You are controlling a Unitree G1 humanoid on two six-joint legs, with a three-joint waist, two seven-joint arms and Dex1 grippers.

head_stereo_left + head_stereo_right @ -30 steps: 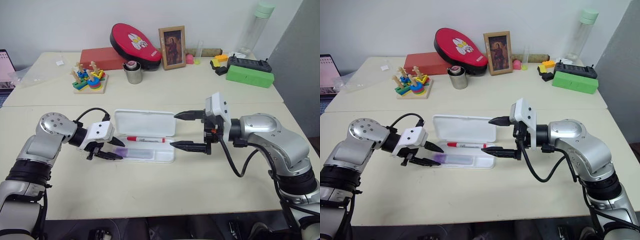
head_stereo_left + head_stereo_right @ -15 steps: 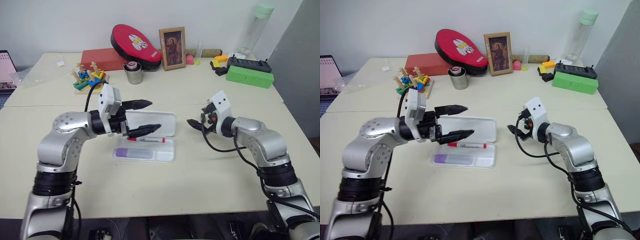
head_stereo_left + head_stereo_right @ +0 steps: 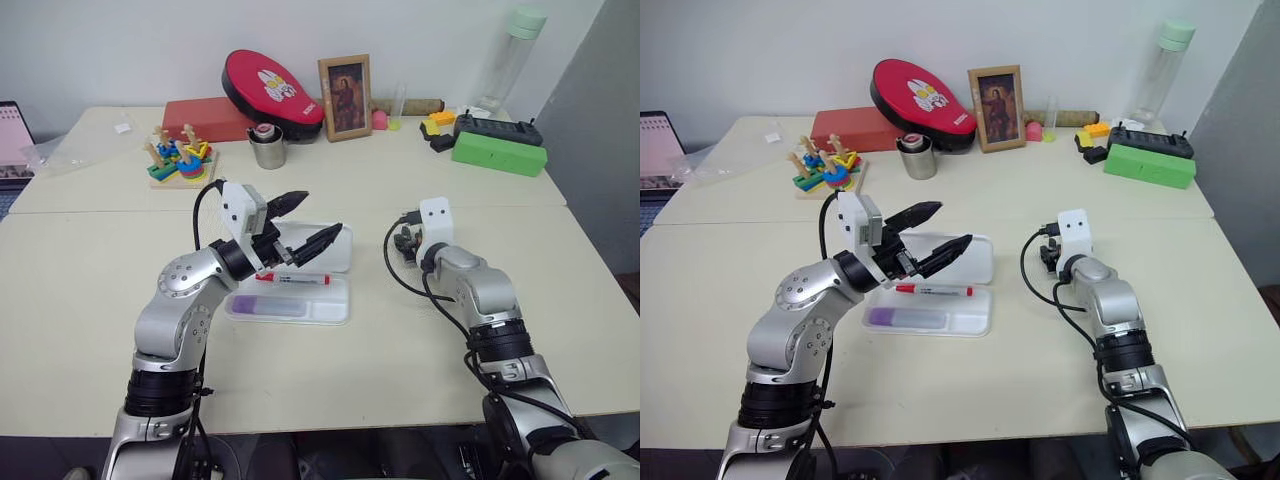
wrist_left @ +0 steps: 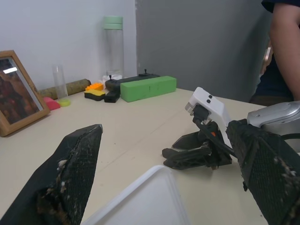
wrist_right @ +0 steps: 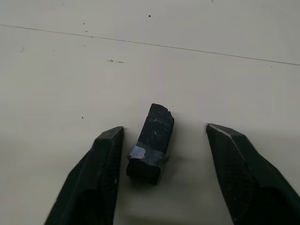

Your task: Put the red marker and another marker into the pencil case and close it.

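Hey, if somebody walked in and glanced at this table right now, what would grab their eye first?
Probably the open white pencil case at the table's middle, with the red marker and the purple marker lying in its tray. The left gripper hangs over its raised lid, jaws spread wide. To the right, the right gripper points down at a small dark block on the table, jaws either side of it.

My desk and the room behind it

I face a cream desk (image 3: 420,180) against a white wall (image 3: 140,45); a grey panel (image 3: 600,130) stands at its right edge.
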